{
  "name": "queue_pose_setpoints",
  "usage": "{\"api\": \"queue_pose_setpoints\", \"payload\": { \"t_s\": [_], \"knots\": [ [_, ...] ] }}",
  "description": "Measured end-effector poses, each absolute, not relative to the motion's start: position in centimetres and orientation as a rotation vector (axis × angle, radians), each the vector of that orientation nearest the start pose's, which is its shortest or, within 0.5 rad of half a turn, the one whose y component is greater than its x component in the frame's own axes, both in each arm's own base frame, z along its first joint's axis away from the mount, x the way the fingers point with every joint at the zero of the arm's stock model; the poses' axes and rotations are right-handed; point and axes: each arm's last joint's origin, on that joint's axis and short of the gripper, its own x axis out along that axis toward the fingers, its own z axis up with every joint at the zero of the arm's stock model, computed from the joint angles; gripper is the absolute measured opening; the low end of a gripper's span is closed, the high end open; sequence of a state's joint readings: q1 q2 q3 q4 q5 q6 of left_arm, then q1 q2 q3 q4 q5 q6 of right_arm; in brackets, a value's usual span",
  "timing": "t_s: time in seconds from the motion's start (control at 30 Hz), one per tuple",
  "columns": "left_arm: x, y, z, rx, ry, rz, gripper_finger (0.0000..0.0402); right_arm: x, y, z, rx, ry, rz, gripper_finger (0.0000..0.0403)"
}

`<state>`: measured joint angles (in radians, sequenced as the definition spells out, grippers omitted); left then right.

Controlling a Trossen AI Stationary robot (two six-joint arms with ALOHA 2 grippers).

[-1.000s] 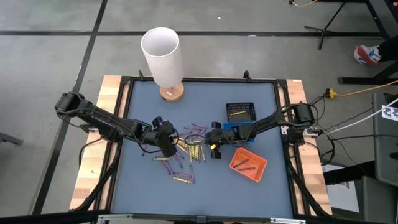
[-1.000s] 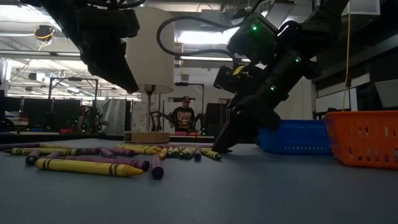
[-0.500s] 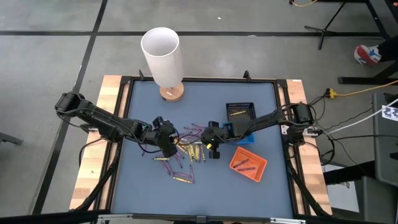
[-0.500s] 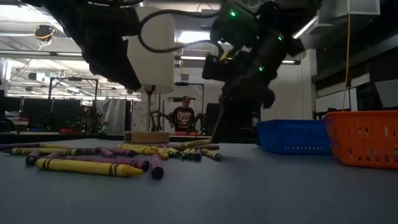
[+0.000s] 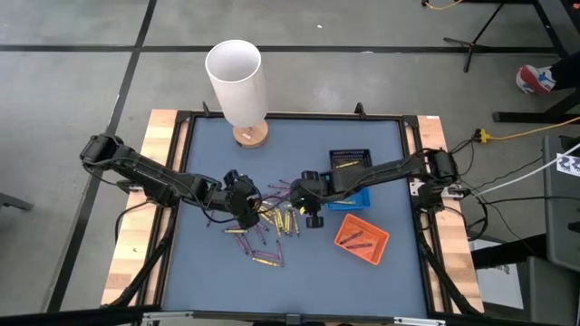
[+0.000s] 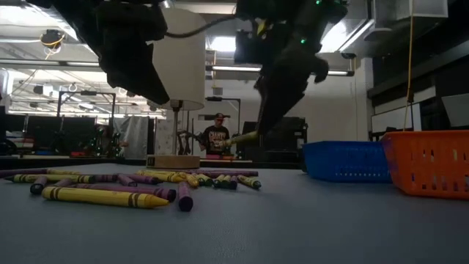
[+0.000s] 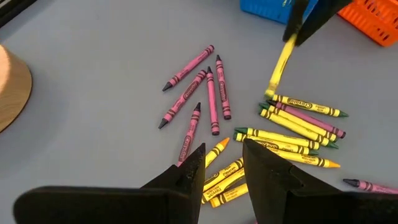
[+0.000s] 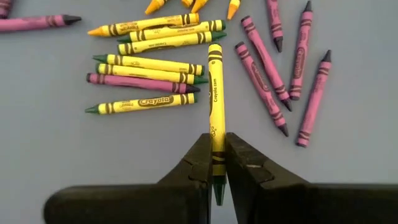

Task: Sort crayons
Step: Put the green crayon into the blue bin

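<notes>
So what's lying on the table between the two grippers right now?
In the high view, loose yellow crayons lie between the left gripper and the right gripper.

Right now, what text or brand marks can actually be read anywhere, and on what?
"Crayola": on the wrapper of a yellow crayon lying on the table.
Print on the yellow crayon held in the right gripper: too small to read.
Wrappers of the other crayons: blurred, unreadable.

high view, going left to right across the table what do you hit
left gripper → loose crayons → right gripper holding a yellow crayon → orange tray
</notes>
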<state>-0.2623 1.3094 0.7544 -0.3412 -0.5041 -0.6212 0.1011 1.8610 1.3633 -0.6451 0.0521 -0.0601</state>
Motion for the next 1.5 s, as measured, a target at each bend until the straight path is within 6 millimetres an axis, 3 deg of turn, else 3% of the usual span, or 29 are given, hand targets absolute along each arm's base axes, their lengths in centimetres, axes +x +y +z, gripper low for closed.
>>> {"api": "queue_pose_setpoints", "payload": {
  "t_s": [0.33,0.47,0.73,0.9,1.23,1.5],
  "knots": [
    [24.5,-5.1,20.8,-0.245,0.712,0.470,0.0092,33.6,6.1,25.7,-0.226,1.133,0.098,0.0032],
    [24.6,-5.1,20.9,-0.249,0.704,0.469,0.0092,31.3,6.9,26.6,-0.304,1.148,0.057,0.0032],
    [24.6,-5.1,20.9,-0.250,0.701,0.468,0.0092,26.3,5.7,25.5,-0.271,1.188,-0.100,0.0032],
    [24.6,-5.2,20.9,-0.252,0.702,0.465,0.0092,24.1,5.0,24.2,-0.296,1.206,-0.173,0.0032],
    [24.8,-5.5,20.4,-0.289,0.769,0.368,0.0092,23.3,4.8,22.1,-0.320,1.271,-0.175,0.0032],
    [26.2,-6.2,18.1,-0.145,0.862,0.223,0.0092,23.2,4.8,21.9,-0.322,1.275,-0.175,0.0032]
  ]
}}
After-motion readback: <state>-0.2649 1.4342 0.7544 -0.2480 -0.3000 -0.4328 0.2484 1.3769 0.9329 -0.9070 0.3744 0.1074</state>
